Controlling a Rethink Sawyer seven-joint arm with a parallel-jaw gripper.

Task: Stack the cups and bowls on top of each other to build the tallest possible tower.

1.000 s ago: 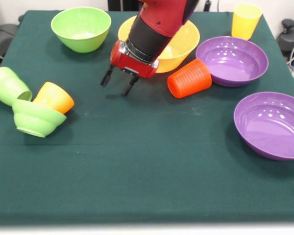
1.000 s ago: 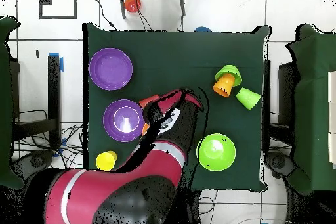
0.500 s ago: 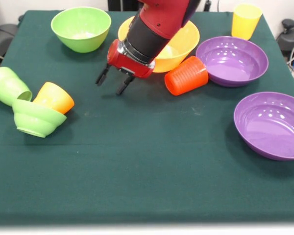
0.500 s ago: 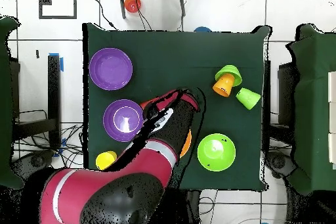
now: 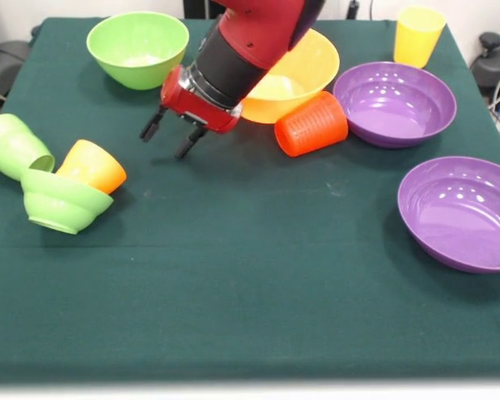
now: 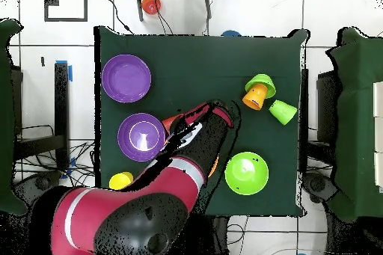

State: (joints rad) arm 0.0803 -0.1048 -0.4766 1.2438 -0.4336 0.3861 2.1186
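My gripper (image 5: pixel 167 142) is open and empty, hanging just above the cloth in front of the large orange-yellow bowl (image 5: pixel 296 79); it also shows in the overhead view (image 6: pixel 221 108). A red cup (image 5: pixel 311 125) lies on its side against that bowl. A medium light-green bowl (image 5: pixel 137 48) stands at the back left. An orange cup (image 5: pixel 92 167), a light-green cup (image 5: pixel 12 146) and a tipped small light-green bowl (image 5: pixel 62 202) lie together at the left. A yellow cup (image 5: pixel 418 35) stands upright at the back right. Two purple bowls (image 5: pixel 394 102) (image 5: pixel 460 212) sit at the right. No blue bowl or nested tower shows.
The green tablecloth (image 5: pixel 250 292) covers the whole table. My arm (image 6: pixel 187 162) hides most of the orange-yellow bowl in the overhead view. Chairs and cables stand round the table's edges.
My gripper has moved left in the front view, away from the red cup and toward the orange cup, staying open. The red cup has shifted slightly left.
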